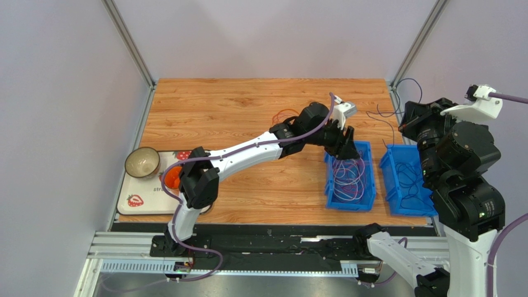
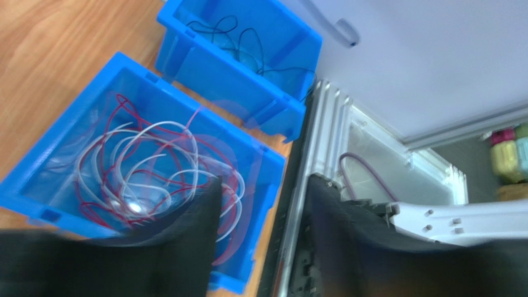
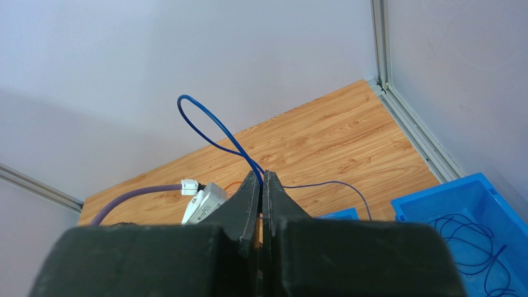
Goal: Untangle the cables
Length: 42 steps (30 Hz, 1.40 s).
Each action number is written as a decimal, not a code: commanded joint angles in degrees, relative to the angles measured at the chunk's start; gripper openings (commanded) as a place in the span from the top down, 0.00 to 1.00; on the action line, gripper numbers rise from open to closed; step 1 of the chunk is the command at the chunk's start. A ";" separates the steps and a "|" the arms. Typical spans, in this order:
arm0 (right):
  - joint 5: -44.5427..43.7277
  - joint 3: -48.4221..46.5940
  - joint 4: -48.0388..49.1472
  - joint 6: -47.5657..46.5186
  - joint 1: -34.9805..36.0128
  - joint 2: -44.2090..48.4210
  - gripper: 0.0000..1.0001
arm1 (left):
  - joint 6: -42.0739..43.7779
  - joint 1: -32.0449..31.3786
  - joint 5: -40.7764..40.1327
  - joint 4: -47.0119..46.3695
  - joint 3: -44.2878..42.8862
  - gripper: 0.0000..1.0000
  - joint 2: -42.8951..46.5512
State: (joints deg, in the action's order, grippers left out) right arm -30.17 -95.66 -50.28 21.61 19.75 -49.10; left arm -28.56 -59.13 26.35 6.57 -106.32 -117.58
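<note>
My left gripper (image 1: pixel 347 147) (image 2: pixel 265 182) hangs open over the left blue bin (image 1: pixel 328 185) (image 2: pixel 37 185), with nothing between its fingers. A heap of thin red and white cables (image 1: pixel 349 176) (image 2: pixel 142 167) lies in that bin, partly blurred. My right gripper (image 1: pixel 410 124) (image 3: pixel 261 176) is raised at the right edge of the table, shut on a thin blue-purple cable (image 3: pixel 207 127) (image 1: pixel 406 83) that loops up above the fingertips and trails down toward the right blue bin (image 1: pixel 390 162) (image 3: pixel 434 204). Dark blue cables (image 2: pixel 242 49) (image 3: pixel 471 238) lie in that bin. A few orange cables (image 1: pixel 285 116) rest on the wood behind the left arm.
At the left edge a white tray (image 1: pixel 145 199) carries a bowl (image 1: pixel 142 162) and an orange object (image 1: pixel 172 176). The two bins stand side by side at the right. Grey walls with metal posts enclose the table, and an aluminium rail (image 1: pixel 260 244) runs along the front.
</note>
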 commanded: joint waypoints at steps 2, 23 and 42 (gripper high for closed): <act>-0.33 0.21 0.98 -0.86 0.03 0.23 1.00 | -0.19 -0.46 1.08 -2.53 -3.89 0.21 0.42; 9.25 -0.76 1.15 3.09 0.03 -5.12 1.00 | 5.88 6.48 -22.89 12.30 34.40 0.24 38.99; 23.50 1.87 1.68 2.23 0.03 -12.16 1.00 | -0.20 8.60 -48.93 41.22 44.02 0.02 79.52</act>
State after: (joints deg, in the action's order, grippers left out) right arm -9.96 -94.32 -50.26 26.92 19.75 -61.28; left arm -29.28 -50.81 -18.52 34.09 -54.70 -38.30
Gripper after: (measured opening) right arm 0.011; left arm 0.990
